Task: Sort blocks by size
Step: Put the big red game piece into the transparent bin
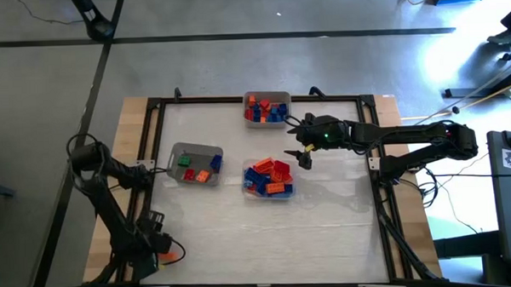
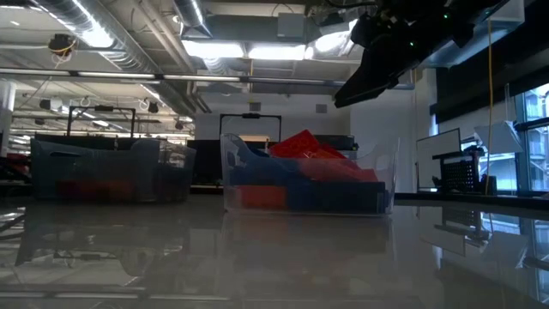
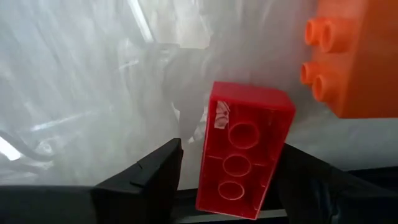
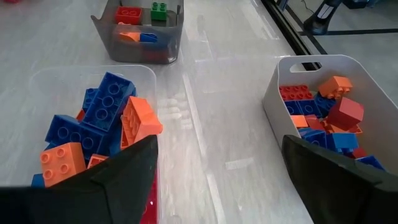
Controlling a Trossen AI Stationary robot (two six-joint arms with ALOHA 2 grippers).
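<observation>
The right claw (image 1: pixel 305 159) hangs spread wide, holding nothing, just beside the middle tray (image 1: pixel 268 179) piled with blocks (image 4: pixel 109 118). The left claw (image 3: pixel 227 180) pinches a red block (image 3: pixel 244 149), outside the gray tray (image 1: pixel 196 164), low over the surface. It should drop straight down, grab one block alone, and lift slowly.

no readable text, labels, brands, numbers or signs anywhere

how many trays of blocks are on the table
3. One tray at the far edge in the middle, one grey tray toward the left arm's side, and one clear tray in the centre, just beside the right claw. None seem hidden.
</observation>
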